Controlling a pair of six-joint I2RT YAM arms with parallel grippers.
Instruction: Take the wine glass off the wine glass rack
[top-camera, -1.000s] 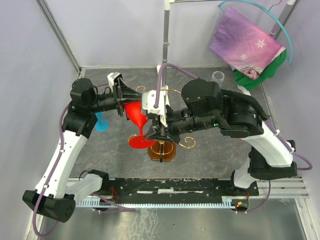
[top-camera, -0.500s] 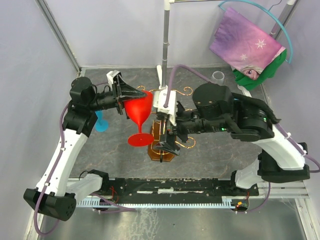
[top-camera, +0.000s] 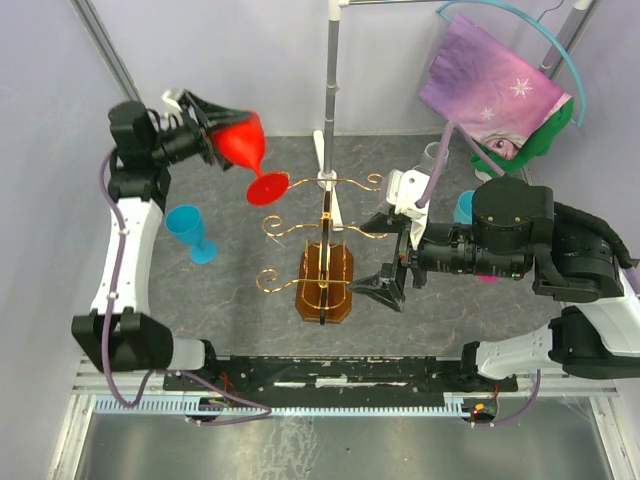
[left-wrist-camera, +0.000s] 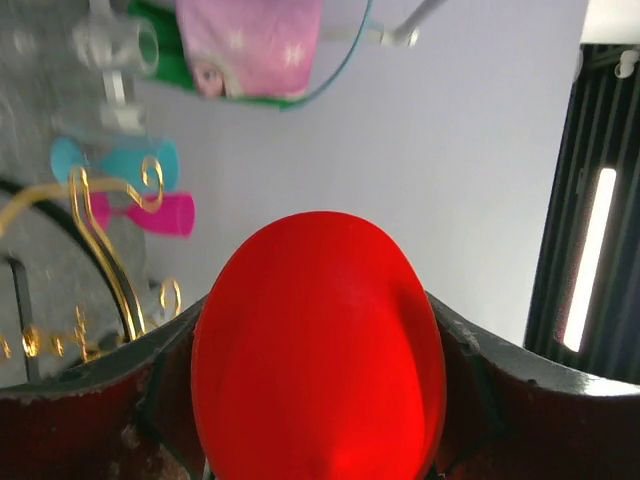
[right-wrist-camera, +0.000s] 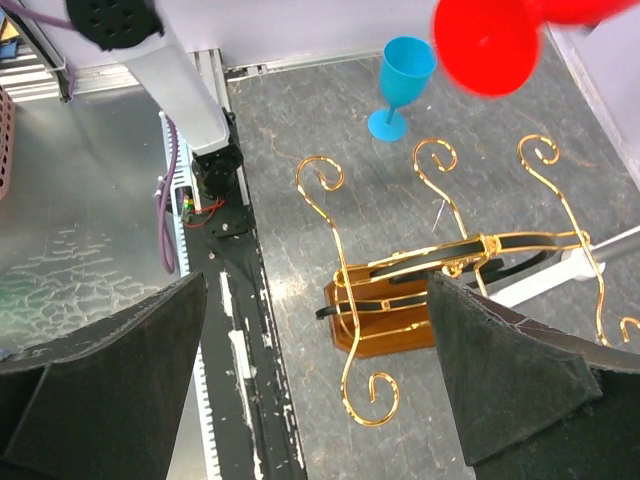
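My left gripper (top-camera: 222, 135) is shut on the bowl of a red wine glass (top-camera: 243, 142), held tilted in the air at the back left with its round foot (top-camera: 267, 188) pointing toward the rack. In the left wrist view the red bowl (left-wrist-camera: 318, 350) fills the space between the dark fingers (left-wrist-camera: 480, 380). The wine glass rack (top-camera: 325, 232), gold wire scrolls on an amber base (top-camera: 325, 290), stands mid-table with nothing hanging on it. My right gripper (top-camera: 386, 257) is open just right of the rack; the rack (right-wrist-camera: 450, 255) shows between its wide-apart fingers (right-wrist-camera: 515, 380).
A blue wine glass (top-camera: 190, 232) stands on the table left of the rack. A cyan glass (top-camera: 463, 207) and a pink one (top-camera: 487, 277) sit behind the right arm. A clear cup (top-camera: 435, 152), a grey pole (top-camera: 330, 80) and a purple cloth (top-camera: 495, 90) are at the back.
The left arm has carried the red wine glass up and to the back left, away from the rack. The right gripper has opened and pulled back to the right of the rack.
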